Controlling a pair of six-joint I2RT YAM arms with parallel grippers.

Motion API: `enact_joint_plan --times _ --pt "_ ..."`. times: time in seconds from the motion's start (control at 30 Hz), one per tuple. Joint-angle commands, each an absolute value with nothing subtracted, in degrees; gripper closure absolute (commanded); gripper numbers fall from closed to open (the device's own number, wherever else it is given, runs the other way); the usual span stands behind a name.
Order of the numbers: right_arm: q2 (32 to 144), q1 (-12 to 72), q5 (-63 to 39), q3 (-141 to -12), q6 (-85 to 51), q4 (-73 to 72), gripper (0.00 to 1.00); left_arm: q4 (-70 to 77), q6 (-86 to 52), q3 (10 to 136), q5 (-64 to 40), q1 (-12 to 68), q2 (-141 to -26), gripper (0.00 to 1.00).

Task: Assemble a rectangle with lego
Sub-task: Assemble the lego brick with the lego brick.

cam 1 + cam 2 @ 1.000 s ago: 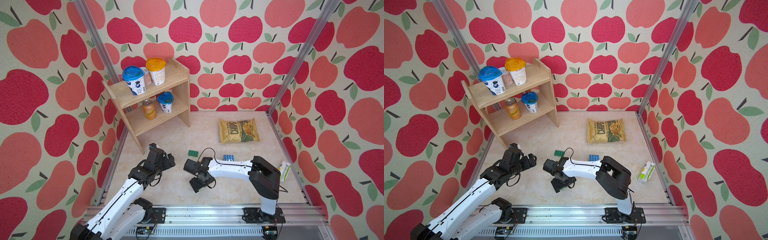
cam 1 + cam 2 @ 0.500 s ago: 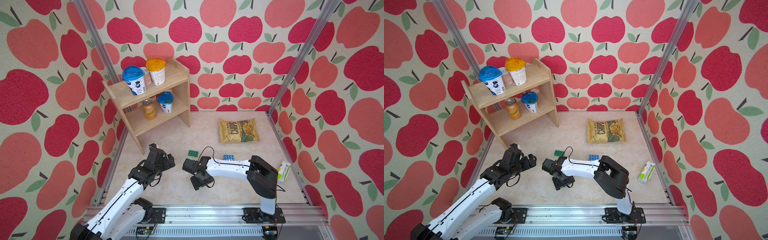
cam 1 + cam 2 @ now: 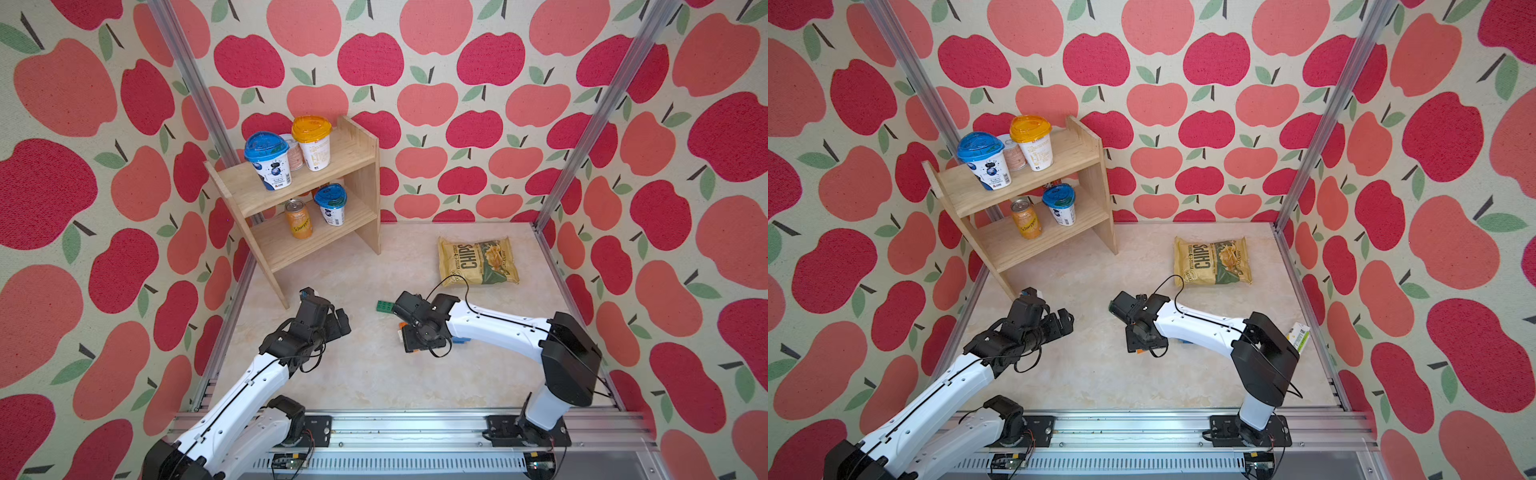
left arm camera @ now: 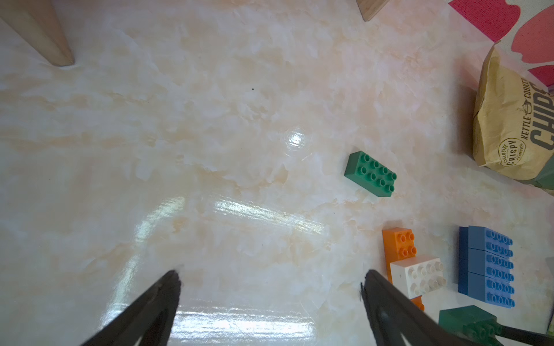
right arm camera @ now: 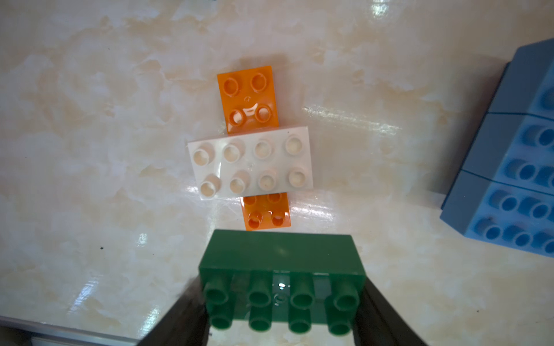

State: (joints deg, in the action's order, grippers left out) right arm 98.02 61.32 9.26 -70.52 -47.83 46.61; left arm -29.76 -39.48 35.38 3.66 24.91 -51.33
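Lego brick [image 5: 281, 257], dark green, sits pinched in the right claw [image 5: 281, 292], near the white brick [image 5: 251, 163].

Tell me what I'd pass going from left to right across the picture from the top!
First the big blue-lidded cup → left gripper → loose green brick → chips bag.

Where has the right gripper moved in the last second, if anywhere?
Yes. The right gripper moved back from the front rail, towards the loose green brick.
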Motion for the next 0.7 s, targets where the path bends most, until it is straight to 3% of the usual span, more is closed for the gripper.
enact_joint_plan --times 0.0,0.67 --pt "100.43 61.09 9.81 -71.12 -45.92 44.87 0.71 -28.77 -39.20 36.83 4.11 24.61 -51.92 0.03" --pt "105.36 60.69 8.36 -72.58 -45.33 44.76 0.73 -28.87 -39.54 36.65 4.40 24.61 -51.82 0.03"
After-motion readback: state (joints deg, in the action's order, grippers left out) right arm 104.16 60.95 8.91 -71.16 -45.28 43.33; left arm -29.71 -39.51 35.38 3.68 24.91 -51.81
